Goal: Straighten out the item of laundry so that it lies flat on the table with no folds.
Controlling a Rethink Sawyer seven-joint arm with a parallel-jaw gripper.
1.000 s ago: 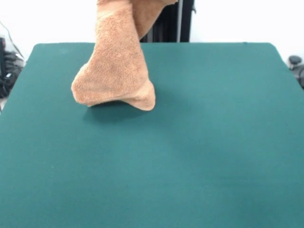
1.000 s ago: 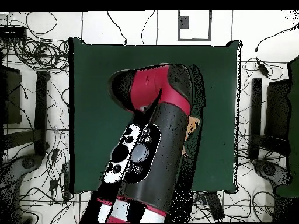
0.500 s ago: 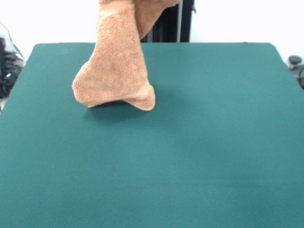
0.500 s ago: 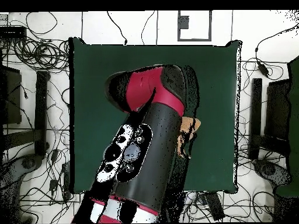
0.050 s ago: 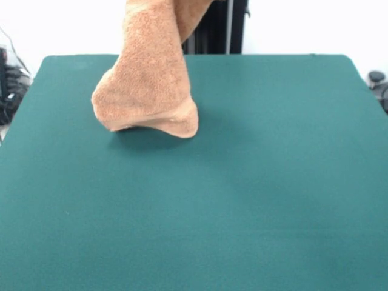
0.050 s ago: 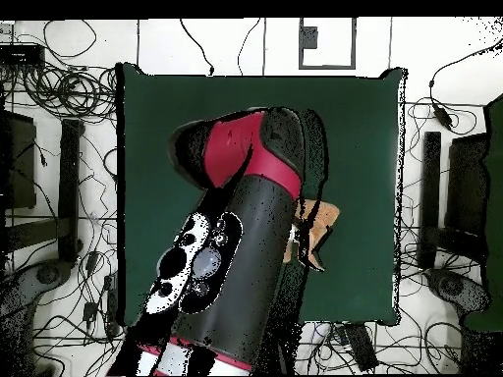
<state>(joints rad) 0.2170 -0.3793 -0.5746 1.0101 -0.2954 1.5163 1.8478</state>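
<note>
The item of laundry (image 5: pixel 148 79), a tan-orange terry towel, hangs bunched from above the top edge of the front view. Its rounded lower end droops over the far left part of the green table (image 5: pixel 254 182), just above or barely touching the cloth. In the overhead view only a small piece of the towel (image 6: pixel 319 218) peeks out beside the red and black arm (image 6: pixel 231 255), which covers the middle of the table (image 6: pixel 363 128). The gripper itself is above the front view's edge, but its dark fingers show just right of the arm from overhead.
Cables and dark equipment (image 6: pixel 49 196) lie on the floor around the table. A black upright post (image 5: pixel 221 27) stands behind the table's far edge. A dark object (image 5: pixel 377 79) sits off the table's right side.
The towel's lower end has risen slightly off the table. In the overhead view the arm has swung a little to the left, uncovering more of the towel.
</note>
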